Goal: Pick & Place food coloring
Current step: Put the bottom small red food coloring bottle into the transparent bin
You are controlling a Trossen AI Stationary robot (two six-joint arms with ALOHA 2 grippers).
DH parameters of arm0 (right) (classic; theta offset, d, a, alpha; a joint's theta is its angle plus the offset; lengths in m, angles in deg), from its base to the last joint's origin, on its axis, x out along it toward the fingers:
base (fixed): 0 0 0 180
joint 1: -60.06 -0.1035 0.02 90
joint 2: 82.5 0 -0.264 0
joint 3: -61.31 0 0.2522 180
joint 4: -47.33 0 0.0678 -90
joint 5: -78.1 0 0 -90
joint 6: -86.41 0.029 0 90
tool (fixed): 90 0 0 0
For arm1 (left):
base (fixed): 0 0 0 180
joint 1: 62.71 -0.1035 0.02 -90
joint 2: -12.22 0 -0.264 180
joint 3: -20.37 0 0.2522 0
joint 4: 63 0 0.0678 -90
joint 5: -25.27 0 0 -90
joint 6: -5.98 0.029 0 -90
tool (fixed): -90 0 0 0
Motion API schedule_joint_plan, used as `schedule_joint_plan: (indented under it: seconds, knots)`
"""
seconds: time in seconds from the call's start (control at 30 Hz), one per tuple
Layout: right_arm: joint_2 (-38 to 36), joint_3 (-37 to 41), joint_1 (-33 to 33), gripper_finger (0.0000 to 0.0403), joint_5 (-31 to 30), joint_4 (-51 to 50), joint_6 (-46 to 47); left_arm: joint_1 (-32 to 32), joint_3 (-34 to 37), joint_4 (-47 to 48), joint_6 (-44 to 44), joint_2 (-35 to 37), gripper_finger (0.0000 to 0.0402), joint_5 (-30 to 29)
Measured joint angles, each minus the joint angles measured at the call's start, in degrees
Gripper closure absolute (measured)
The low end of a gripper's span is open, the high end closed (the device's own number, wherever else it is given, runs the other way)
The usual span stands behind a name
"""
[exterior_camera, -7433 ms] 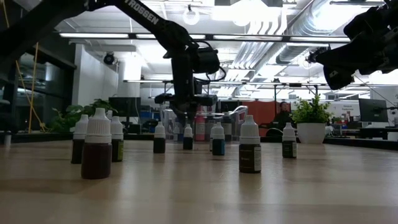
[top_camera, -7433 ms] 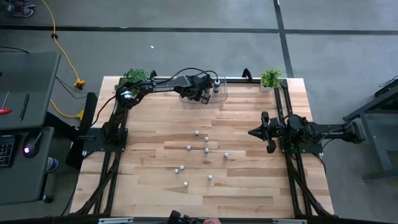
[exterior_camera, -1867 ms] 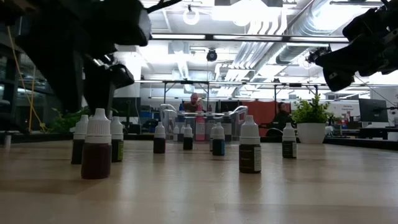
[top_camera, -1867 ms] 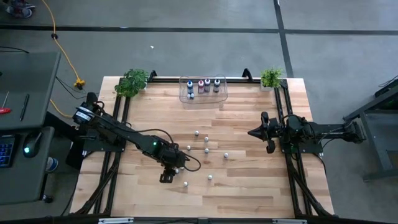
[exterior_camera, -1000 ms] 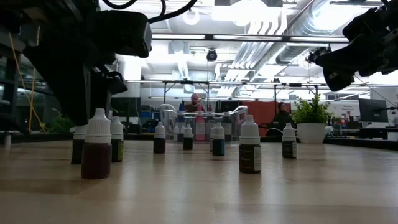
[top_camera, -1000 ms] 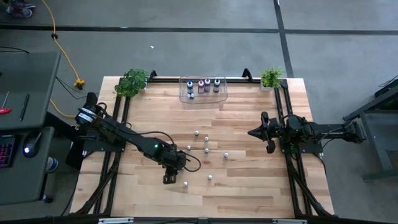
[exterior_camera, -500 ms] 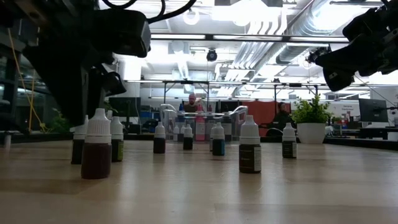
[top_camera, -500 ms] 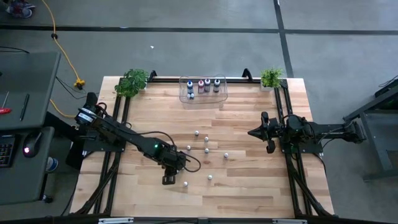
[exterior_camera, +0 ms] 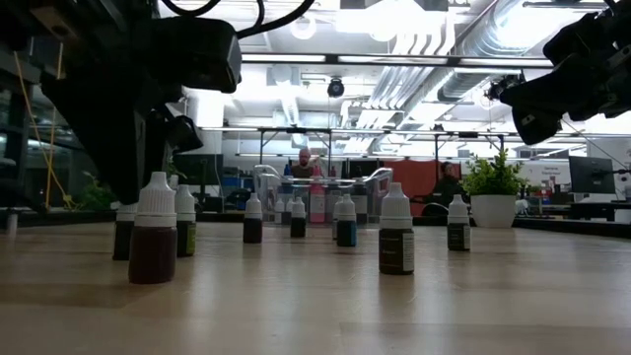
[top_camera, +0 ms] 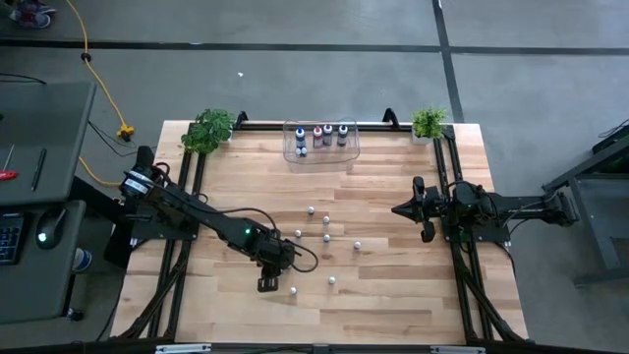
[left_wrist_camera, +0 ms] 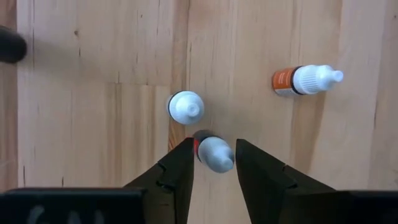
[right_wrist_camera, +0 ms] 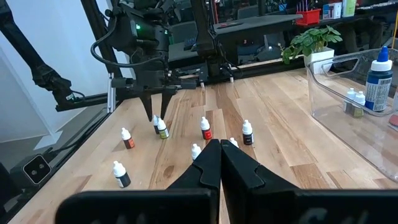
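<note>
The left hand (left_wrist_camera: 212, 163) hangs low over the near-left part of the wooden counter (top_camera: 393, 197), its fingers (left_wrist_camera: 177, 168) part-way closed on either side of a small red-labelled bottle (left_wrist_camera: 211, 152). From the wrist view the white cap sits between the tips but is not yet pinched. In the low view the arm's dark bulk hides only part of that bottle's cap. It looks tilted, its cap leaning away from its neighbour (left_wrist_camera: 186, 107), an upright bottle just beside the fingertips and seen cap-on. An orange-labelled bottle (left_wrist_camera: 305, 80) stands a little apart. More food coloring bottles (top_camera: 326, 237) stand scattered mid-counter, upright, caps up. The larger bottles (top_camera: 328, 134) stand in the clear bin (top_camera: 349, 149) at the far edge, between two potted plants (top_camera: 209, 128); their labels are too small to read. The right hand (right_wrist_camera: 220, 149) waits at the right side with its fingers pressed together, holding nothing.
</note>
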Motion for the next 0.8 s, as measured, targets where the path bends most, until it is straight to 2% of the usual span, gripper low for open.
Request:
schedule_joint_plan:
  seconds: [0.8]
  knots:
    - [0.0,0.0,0.0,0.0402,0.0,0.0,0.0,0.0,0.0,1.1,0.0,0.0,0.0287,0.1]
